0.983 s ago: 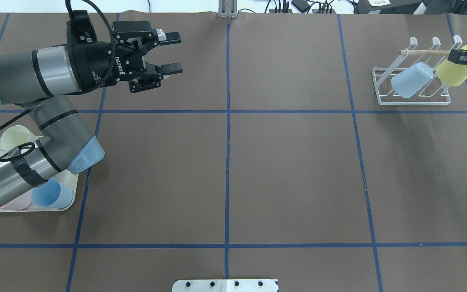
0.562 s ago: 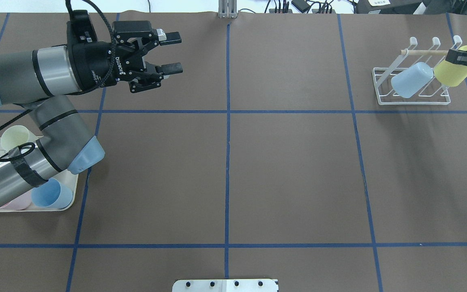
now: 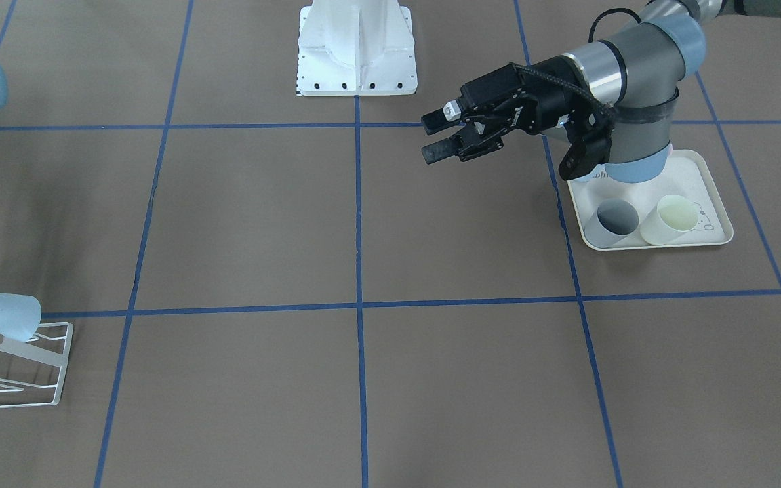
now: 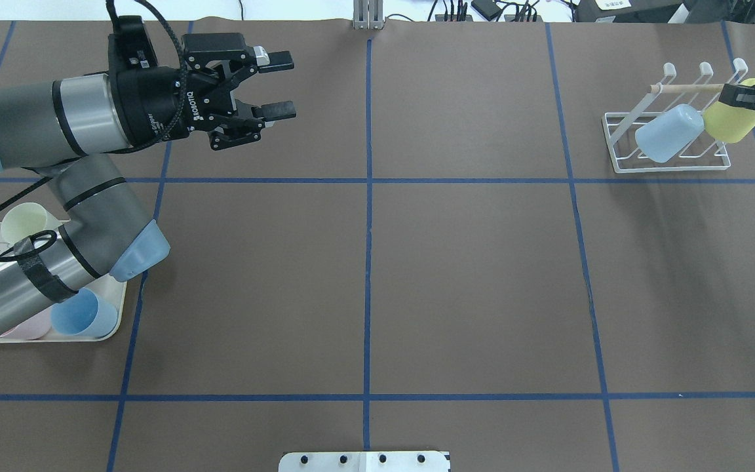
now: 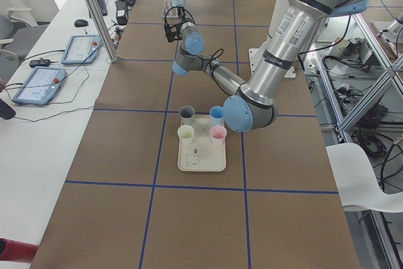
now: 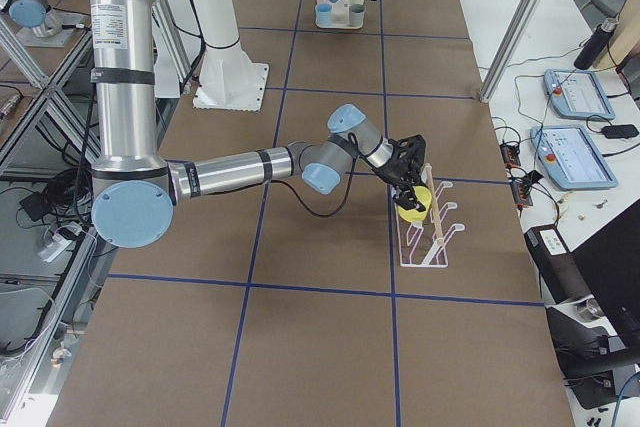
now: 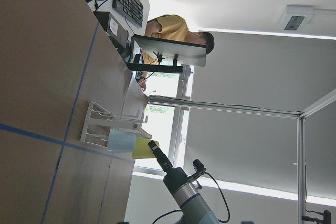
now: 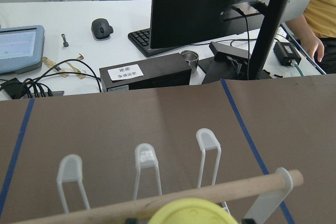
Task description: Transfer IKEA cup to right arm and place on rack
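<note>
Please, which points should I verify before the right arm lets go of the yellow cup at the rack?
1. Right tool shut on the yellow cup: ok.
2. Yellow cup at the end of the rack, beside the light blue cup: ok.
3. Yellow cup seated on the rack: cannot tell.
4. Gap between yellow cup and light blue cup: cannot tell.
5. Left tool open, empty, far from the rack: ok.
</note>
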Controlling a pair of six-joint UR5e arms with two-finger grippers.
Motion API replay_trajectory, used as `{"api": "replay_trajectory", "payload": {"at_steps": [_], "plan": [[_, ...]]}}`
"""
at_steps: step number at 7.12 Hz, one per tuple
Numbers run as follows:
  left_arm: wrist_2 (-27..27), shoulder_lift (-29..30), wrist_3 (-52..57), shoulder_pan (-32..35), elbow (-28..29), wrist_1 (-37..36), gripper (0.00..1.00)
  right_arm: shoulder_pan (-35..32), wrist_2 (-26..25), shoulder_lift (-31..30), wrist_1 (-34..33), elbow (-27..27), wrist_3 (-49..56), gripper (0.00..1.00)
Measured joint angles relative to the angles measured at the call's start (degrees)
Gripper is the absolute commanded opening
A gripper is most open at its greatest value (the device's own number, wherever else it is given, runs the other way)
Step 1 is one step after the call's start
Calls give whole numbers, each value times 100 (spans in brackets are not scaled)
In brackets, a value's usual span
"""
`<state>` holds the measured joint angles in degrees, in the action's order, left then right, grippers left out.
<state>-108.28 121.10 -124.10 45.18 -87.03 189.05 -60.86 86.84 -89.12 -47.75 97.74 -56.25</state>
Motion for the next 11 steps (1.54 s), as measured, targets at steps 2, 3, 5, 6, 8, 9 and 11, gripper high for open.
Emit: {"api": "replay_trajectory", "payload": {"at_steps": [2,3,5,6,8,9,11], "plan": [[0,1,0,0,-11,0,76,20,3,94,2,-96,-20,43],[0,1,0,0,-17,-2,76,57,-1,145,1,-112,-37,66],[0,1,0,0,-29,-6,77,130,-13,224,7,-167,-53,100],[0,1,0,1,-31,-3,77,139,-19,216,38,-195,-56,100],[0,-4,0,7,-29,0,77,144,-9,193,115,-211,-52,100],[0,-4,0,11,-23,0,76,144,3,194,128,-195,-48,100],[-11,-29,143,74,-19,-2,76,124,238,164,128,-10,-36,100]]}}
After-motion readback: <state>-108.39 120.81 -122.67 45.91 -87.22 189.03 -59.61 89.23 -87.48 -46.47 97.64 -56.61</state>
